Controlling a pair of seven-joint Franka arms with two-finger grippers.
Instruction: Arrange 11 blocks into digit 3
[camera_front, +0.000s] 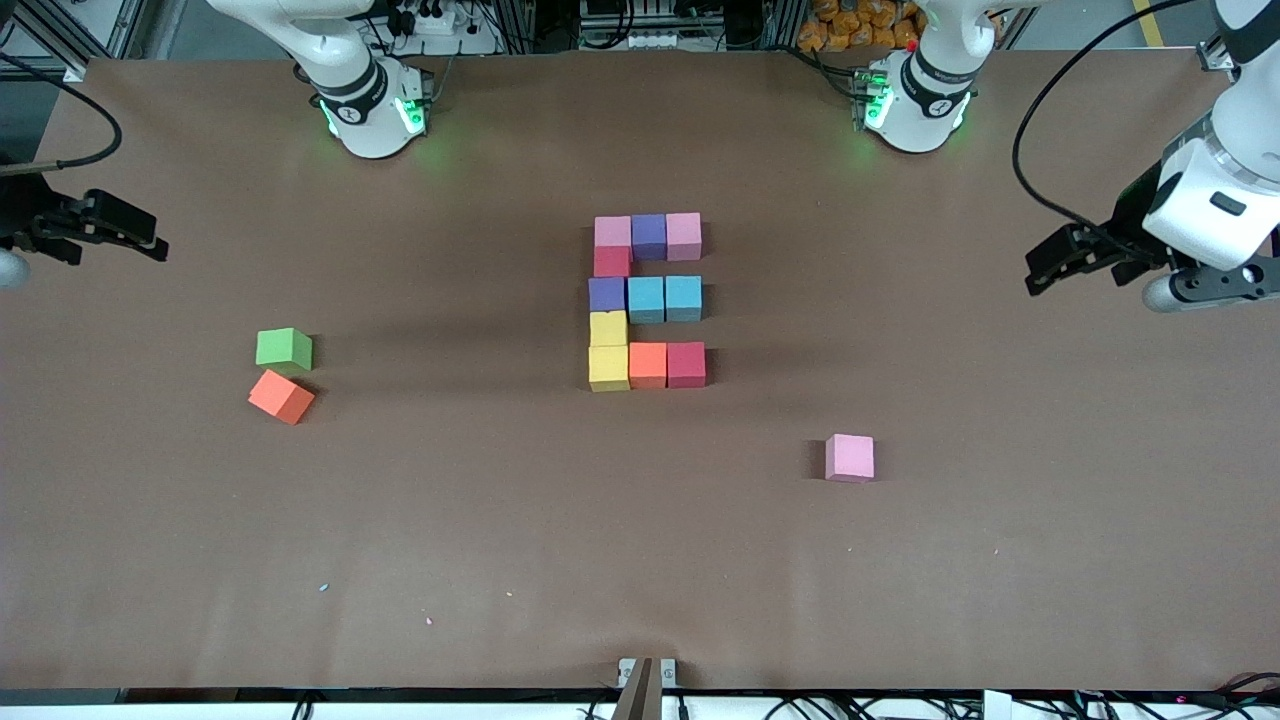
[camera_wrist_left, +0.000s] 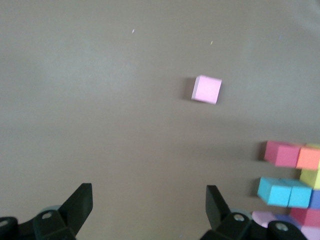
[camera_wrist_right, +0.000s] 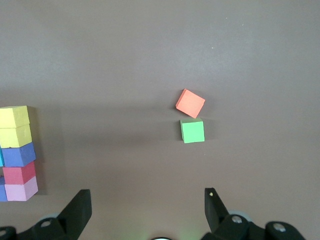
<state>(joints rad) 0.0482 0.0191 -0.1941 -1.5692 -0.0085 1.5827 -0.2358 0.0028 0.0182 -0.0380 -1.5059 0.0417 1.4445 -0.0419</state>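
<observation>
We see the digit 3 (camera_front: 647, 301) mid-table: 11 touching blocks, 3 bars on 1 spine. Loose pink cube (camera_front: 849, 457) sits nearer the front camera, toward the left arm's end. Green cube (camera_front: 283, 348) and loose orange cube (camera_front: 281, 396) lie toward the right arm's end. Left gripper (camera_front: 1040, 272) and right gripper (camera_front: 150, 243) hang over the table's ends, fingers spread, holding nothing.

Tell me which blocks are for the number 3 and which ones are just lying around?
For the 3: the eleven touching blocks mid-table, pink, purple, crimson, blue, yellow, orange.

Lying around: green cube, loose orange cube beside it, lone pink cube.
</observation>
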